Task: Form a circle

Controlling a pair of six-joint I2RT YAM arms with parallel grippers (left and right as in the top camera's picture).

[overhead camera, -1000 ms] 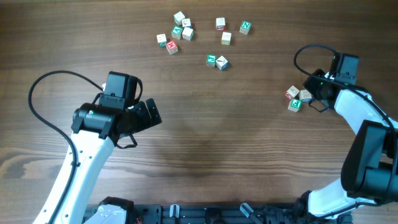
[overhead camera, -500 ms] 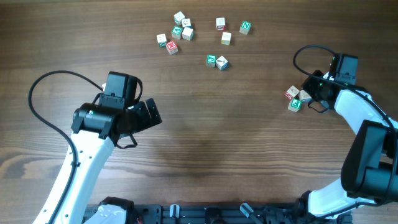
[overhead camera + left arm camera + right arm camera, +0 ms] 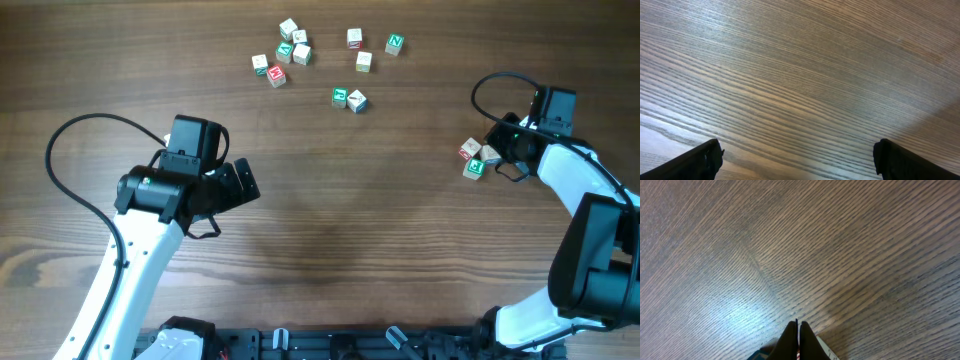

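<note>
**Three cubes bunched at the closed right gripper, no ring formed**

The left gripper [image 3: 243,184] hangs over bare wood-grain surface [image 3: 380,240] with its jaws spread wide. In its wrist view the two dark fingertips [image 3: 702,161] sit at opposite bottom corners, with only wood grain between them.

A loose scatter of letter cubes [image 3: 300,52] lies well apart from this gripper, out beyond it and off to its right.

Further right is the three-cube group [image 3: 474,166], just beside the tip of the right gripper [image 3: 503,146]. It is a tight triangle of tiny wooden blocks. A red-faced cube [image 3: 469,149] is furthest from the gripper. A pale cube [image 3: 490,154] is nearest the tip. A green-faced cube [image 3: 474,169], with a light letter on top, sits on the side towards the arm bases. The three appear to touch or nearly touch; they make a clump, not a circle.

The right gripper is closed, its fingers [image 3: 790,336] pressed into one dark wedge in the wrist view. Whether the tip touches the pale cube cannot be told.
</note>
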